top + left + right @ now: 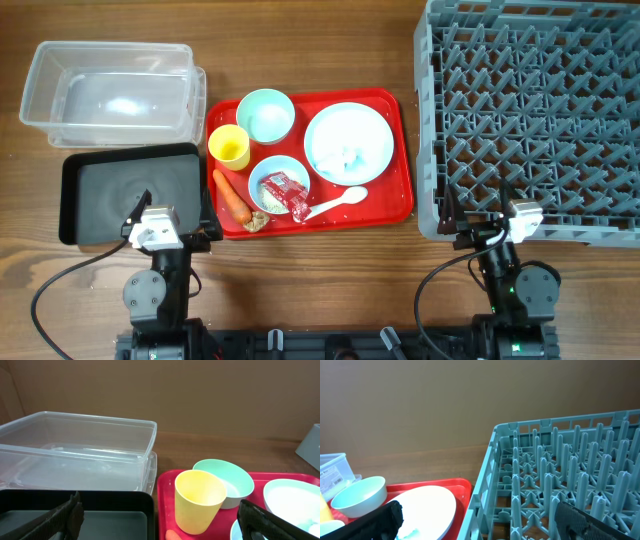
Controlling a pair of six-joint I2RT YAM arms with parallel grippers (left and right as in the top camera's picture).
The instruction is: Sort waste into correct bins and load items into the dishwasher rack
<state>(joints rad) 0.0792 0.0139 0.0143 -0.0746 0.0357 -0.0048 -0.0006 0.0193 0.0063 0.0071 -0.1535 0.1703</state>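
On the red serving tray sit a yellow cup (229, 147), two pale bowls (265, 115) (279, 184), a round plate (348, 143) with a crumpled white piece, a white spoon (335, 205), a carrot (232, 196), a beige lump (257, 220) and a red-and-white wrapper (286, 194) in the near bowl. The clear tub (110, 92) and black tray (128, 192) lie at the left. The grey rack (535, 115) fills the right. My left gripper (160, 522) is open and empty near the black tray's front edge; the cup (198, 500) is ahead. My right gripper (485, 520) is open and empty at the rack's front left corner (492, 475).
The red serving tray (400, 150) lies between the bins and the rack. Bare wooden table runs along the front, where both arm bases and their cables (60, 275) stand.
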